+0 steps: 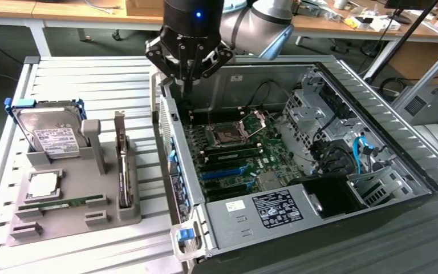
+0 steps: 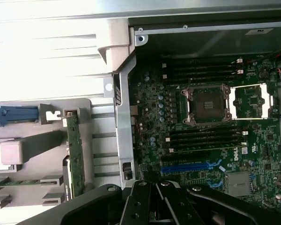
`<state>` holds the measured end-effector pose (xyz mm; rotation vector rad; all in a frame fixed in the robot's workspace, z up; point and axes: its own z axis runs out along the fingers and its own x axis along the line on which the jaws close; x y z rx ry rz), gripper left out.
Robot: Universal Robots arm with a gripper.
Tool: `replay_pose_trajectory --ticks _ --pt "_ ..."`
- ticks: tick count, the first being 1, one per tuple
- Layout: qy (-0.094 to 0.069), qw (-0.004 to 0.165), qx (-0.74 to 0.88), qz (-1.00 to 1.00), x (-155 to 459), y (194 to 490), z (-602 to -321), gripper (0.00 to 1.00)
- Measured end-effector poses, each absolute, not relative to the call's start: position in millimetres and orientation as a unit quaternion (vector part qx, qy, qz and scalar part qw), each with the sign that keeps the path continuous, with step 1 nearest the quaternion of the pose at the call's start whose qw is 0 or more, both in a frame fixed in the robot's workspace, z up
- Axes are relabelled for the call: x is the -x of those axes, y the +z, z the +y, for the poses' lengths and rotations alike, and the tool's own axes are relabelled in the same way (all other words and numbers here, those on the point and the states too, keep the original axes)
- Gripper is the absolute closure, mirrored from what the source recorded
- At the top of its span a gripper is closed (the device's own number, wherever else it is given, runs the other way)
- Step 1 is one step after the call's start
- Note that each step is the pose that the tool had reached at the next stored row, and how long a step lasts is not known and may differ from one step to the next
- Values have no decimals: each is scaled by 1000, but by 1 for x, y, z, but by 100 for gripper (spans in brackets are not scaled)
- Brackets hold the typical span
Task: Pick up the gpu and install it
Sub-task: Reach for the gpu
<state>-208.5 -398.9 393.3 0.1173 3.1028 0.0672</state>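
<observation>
The gpu (image 1: 122, 171) stands on edge in a slot of the grey holder (image 1: 89, 214) at the exterior view's left, a thin dark card with a silvery bracket at its far end. In the wrist view the gpu (image 2: 75, 154) is a narrow green strip beside the case wall. My gripper (image 1: 185, 80) hangs over the far left corner of the open computer case (image 1: 203, 214), well apart from the card. Its black fingers (image 2: 141, 204) are shut together with nothing between them.
A hard drive (image 1: 52, 136) with a white label, a small square chip (image 1: 43, 184) and a green memory stick (image 1: 63, 202) share the holder. Inside the case lie the motherboard (image 2: 152, 117), its processor socket (image 2: 207, 104) and a blue slot (image 2: 189, 166). The case wall (image 2: 124, 117) separates holder and board.
</observation>
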Motion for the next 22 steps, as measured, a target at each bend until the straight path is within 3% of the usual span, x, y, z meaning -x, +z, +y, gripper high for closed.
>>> replay_pose_trajectory --ticks 22 --pt "22 19 -38 999 258 393 -401 89"
